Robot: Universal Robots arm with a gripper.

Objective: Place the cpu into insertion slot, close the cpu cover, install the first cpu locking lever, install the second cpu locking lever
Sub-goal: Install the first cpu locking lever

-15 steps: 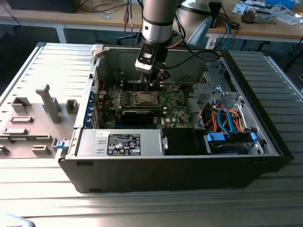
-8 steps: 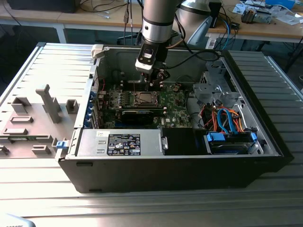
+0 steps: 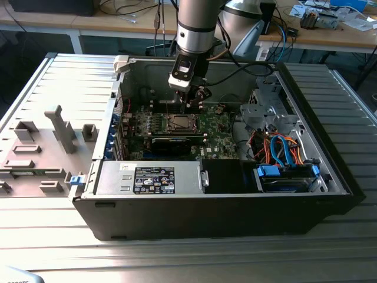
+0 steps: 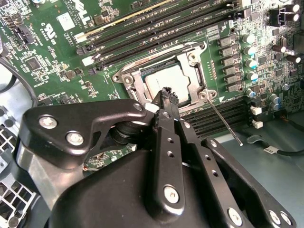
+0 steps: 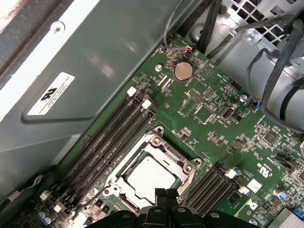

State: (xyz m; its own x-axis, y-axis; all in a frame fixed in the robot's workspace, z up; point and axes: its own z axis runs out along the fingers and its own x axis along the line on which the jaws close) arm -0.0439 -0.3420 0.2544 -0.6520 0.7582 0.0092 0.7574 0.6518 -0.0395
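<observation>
Exterior view: one gripper (image 3: 193, 101) hung over the motherboard (image 3: 215, 125) inside one open computer case (image 3: 235, 212).
One cpu (image 4: 164, 80) sat in the one insertion slot (image 4: 124, 80) mid-board, one cpu cover (image 4: 192, 71) lying flat over it; gripper fingers were pressed together, empty, tips just above the cpu's edge. One lever rod (image 4: 223, 119) stuck out loose beside the slot; two memory-slot banks (image 5: 102, 152) flanked it.

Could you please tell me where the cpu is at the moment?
In the first wrist view the cpu sits in the insertion slot on the green motherboard, between two banks of memory slots, with the pincer poised at one edge.
</observation>
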